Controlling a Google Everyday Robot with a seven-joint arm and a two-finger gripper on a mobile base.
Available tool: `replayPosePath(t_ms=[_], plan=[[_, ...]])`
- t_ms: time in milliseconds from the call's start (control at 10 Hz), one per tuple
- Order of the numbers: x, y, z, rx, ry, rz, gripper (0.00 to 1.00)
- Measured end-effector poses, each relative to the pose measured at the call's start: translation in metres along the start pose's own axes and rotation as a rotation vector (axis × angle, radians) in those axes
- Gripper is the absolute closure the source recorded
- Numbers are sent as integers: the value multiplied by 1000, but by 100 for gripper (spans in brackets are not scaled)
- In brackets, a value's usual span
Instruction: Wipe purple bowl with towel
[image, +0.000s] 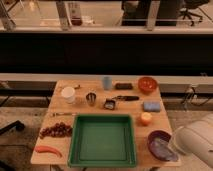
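The purple bowl (161, 145) sits at the table's front right corner, right of the green tray (102, 159). A pale grey-blue patch shows over the bowl; I cannot tell if it is cloth. A blue folded pad (151, 106) lies on the table behind the bowl, near the right edge. My white arm (196, 140) comes in from the lower right and ends at the bowl's right rim. My gripper is in view there.
An orange fruit (145, 118) sits just behind the bowl. Farther back are an orange bowl (147, 84), a blue cup (107, 82), a white cup (68, 94) and a metal cup (91, 98). Grapes (56, 130) and a carrot (48, 149) lie front left.
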Motion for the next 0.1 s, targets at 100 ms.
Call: replayPosePath(t_ms=[100], plan=[[1,-9,5,0,13,13,100]])
